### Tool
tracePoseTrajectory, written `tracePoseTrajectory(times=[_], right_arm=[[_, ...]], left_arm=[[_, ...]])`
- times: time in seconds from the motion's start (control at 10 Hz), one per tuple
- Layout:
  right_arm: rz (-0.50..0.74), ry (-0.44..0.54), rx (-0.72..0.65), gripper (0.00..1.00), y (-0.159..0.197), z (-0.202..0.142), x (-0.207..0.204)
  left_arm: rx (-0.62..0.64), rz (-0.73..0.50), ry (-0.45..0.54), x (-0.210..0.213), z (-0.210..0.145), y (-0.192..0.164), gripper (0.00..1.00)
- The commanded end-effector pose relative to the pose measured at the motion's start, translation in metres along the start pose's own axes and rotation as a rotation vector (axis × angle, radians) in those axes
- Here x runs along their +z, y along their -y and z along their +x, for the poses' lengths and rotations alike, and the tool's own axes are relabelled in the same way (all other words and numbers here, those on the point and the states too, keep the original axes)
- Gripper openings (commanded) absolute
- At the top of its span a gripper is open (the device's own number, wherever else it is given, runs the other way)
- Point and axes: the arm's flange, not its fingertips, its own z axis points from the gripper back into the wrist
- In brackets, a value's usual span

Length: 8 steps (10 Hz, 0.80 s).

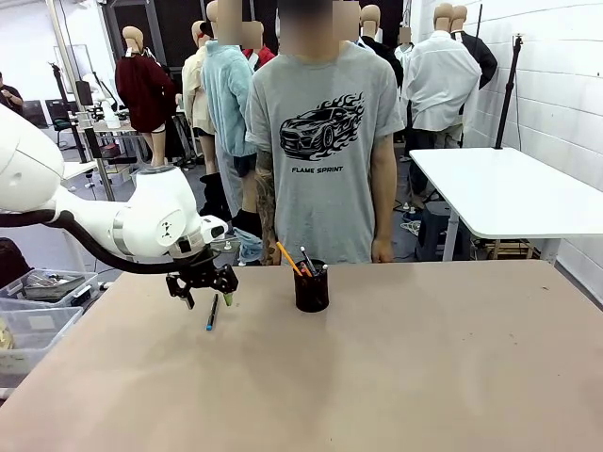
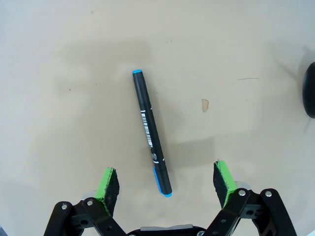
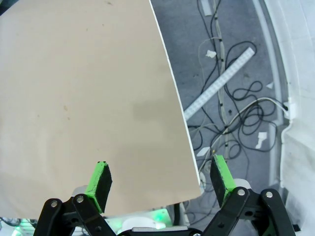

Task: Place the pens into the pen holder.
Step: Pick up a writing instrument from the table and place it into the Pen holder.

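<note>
Directly ahead of the left hand (image 2: pixel 166 184), whose green pads (image 2: pixel 108 183) stand spread wide and empty, the dark pen (image 2: pixel 151 132) lies flat on the table (image 2: pixel 74 98), its near blue end between the 2 pads and its far blue tip pointing away. It looks light, stiff and smooth, so it may roll or skid; the sensible hold is across the barrel near its middle, by the printed label, with the pads closing square on it. Farther off, to the hand's right, the black pen holder (image 1: pixel 311 287) stands upright with several pens (image 1: pixel 294 262) already leaning in it, the orange one among them. Beyond it a person (image 1: pixel 325 141) waits at the far edge. The front view gives that spacing; the left wrist view gives the pen's exact lie. The right hand (image 3: pixel 162 184) hangs open over the table edge, above cables (image 3: pixel 231 113) on the floor.
</note>
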Motion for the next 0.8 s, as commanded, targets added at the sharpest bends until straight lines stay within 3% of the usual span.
tracePoseTrajectory(times=[0.0, 0.2, 0.7], right_arm=[[-0.015, 0.002, -0.002, 1.0, -0.001, -0.002, -0.001], [-0.015, 0.002, -0.002, 1.0, -0.001, -0.002, -0.001], [-0.015, 0.002, -0.002, 1.0, -0.001, -0.002, -0.001]], left_arm=[[-0.013, 0.004, -0.019, -0.008, 0.011, -0.004, 1.0], [-0.008, 0.003, -0.063, -0.015, 0.011, -0.007, 0.97], [-0.032, 0.063, -0.018, -0.027, 0.026, -0.011, 0.0]])
